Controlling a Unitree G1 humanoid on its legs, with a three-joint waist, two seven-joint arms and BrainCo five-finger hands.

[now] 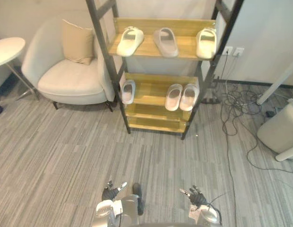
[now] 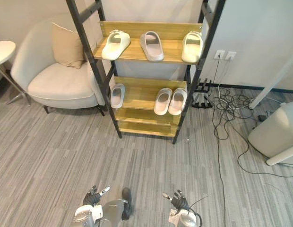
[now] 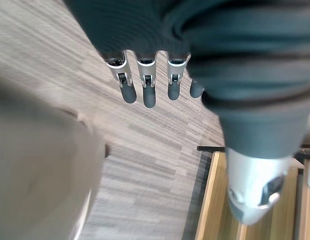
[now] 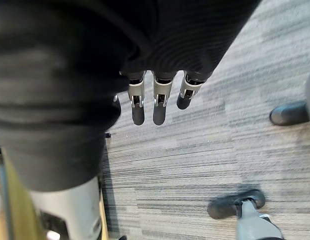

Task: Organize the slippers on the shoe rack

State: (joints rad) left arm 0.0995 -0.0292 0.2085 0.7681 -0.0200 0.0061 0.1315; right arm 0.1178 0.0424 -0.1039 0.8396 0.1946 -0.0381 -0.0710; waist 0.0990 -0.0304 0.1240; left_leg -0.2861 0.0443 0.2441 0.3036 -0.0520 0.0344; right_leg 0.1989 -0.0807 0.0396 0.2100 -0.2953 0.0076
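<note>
I see open carpet [image 1: 137, 156] up to the shoe rack [image 1: 156, 124], the armchair [image 1: 66, 80] crowding its left side and loose cables [image 1: 236, 101] strewn at its right.

the shoe rack [image 1: 151, 91] stands upright on the carpet: a black ladder-like frame that carries stepped shelves of light wood, each with a low back board. on the top shelf lie three slide slippers, soles down and spaced apart: a cream slipper [image 1: 130, 41] at the left end, turned a little askew, a grey-pink slipper [image 1: 166, 42] in the middle, also slightly angled, and a second cream slipper [image 1: 206, 43] at the right end, close to the frame. on the shelf below, a pale slipper [image 1: 128, 91] lies alone at the left end, and a pinkish-white slipper [image 1: 174, 97] and its twin [image 1: 189, 96] lie side by side, touching, toward the right.
</note>
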